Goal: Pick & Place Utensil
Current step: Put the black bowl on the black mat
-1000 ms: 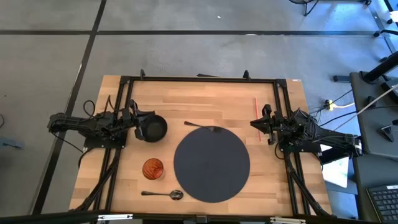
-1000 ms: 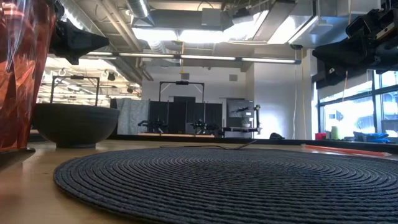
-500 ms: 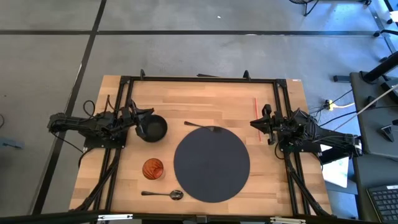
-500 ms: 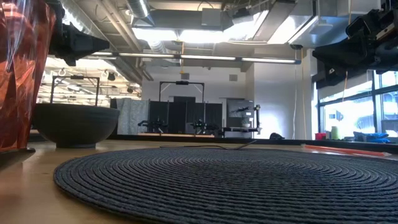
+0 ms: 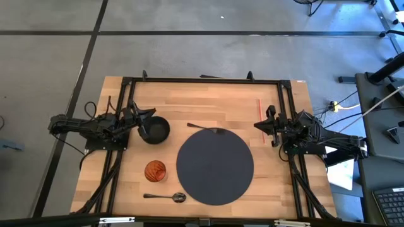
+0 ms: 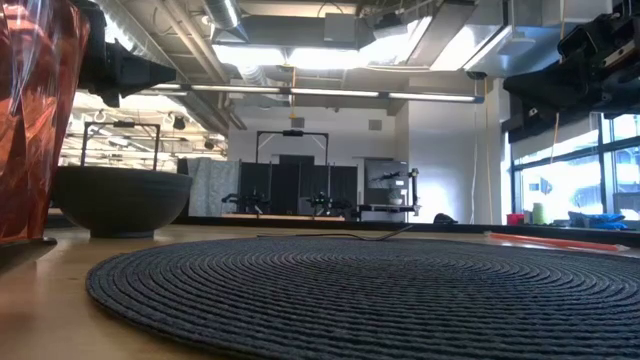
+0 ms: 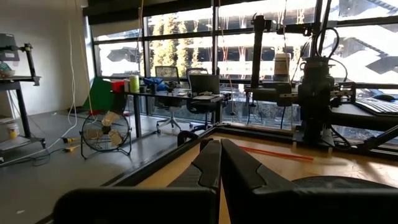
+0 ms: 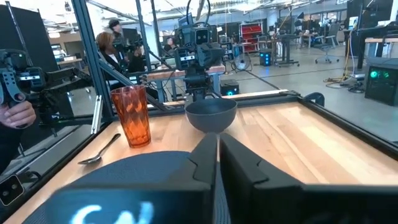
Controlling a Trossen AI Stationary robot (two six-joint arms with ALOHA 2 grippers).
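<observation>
A metal spoon [image 5: 165, 197] lies flat near the table's near edge, also in the right wrist view [image 8: 102, 152]. A dark fork [image 5: 203, 127] lies at the far rim of the round dark placemat [image 5: 214, 165]; its right end rests on the mat. My left gripper [image 5: 149, 115] hovers, shut, at the left side just beyond the dark bowl [image 5: 158, 130]. In its wrist view the fingers [image 7: 219, 163] are closed together. My right gripper [image 5: 257, 125] waits, shut, off the mat's right side, with its fingers [image 8: 218, 152] together.
An orange-red tumbler [image 5: 155, 171] stands left of the mat, between the bowl and the spoon. A thin red stick [image 5: 259, 113] lies near the right arm. Black frame rails run along both table sides. A person's hand [image 8: 18, 112] shows beyond the table.
My left gripper has swung a little toward the table's far edge, off the bowl's left rim, still shut. Everything else has stayed where it was.
</observation>
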